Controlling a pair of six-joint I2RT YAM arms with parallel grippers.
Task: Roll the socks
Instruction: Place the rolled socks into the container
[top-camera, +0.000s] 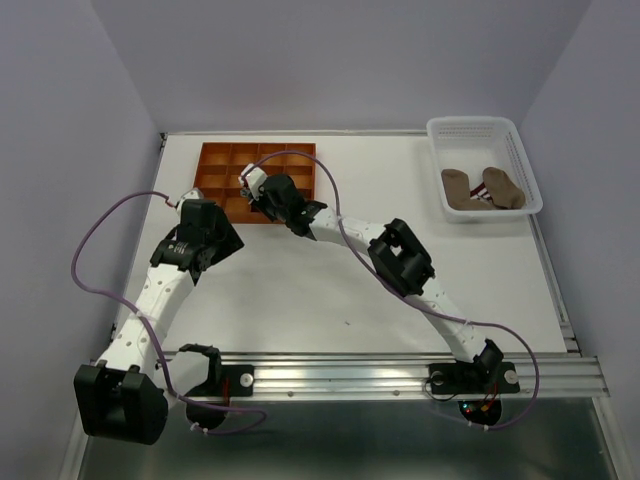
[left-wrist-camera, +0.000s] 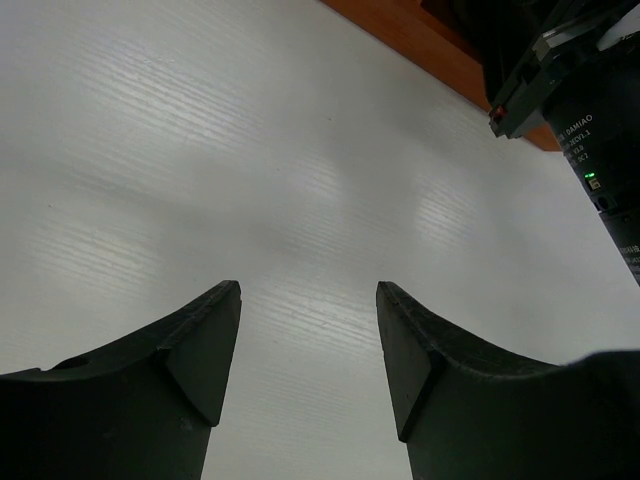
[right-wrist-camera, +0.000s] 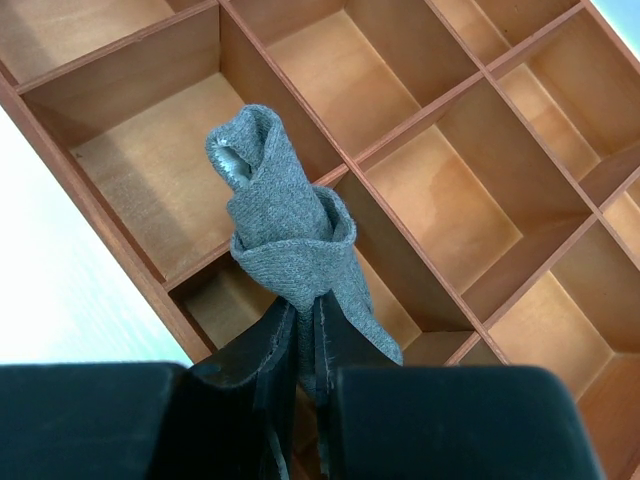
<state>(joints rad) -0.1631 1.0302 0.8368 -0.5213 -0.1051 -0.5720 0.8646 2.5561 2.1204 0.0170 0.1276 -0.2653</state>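
My right gripper (right-wrist-camera: 300, 335), jaws clamped on the rolled grey sock (right-wrist-camera: 285, 225), points its long axis to 11 o'clock above a tray (right-wrist-camera: 440, 200) divider, an empty cell at 10 o'clock; my left gripper (left-wrist-camera: 308, 350) hovers open, holding nothing, at the tray's 7 o'clock.

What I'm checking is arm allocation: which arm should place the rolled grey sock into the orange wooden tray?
Right: right gripper grips the rolled grey sock above the orange wooden tray; left gripper open, empty.
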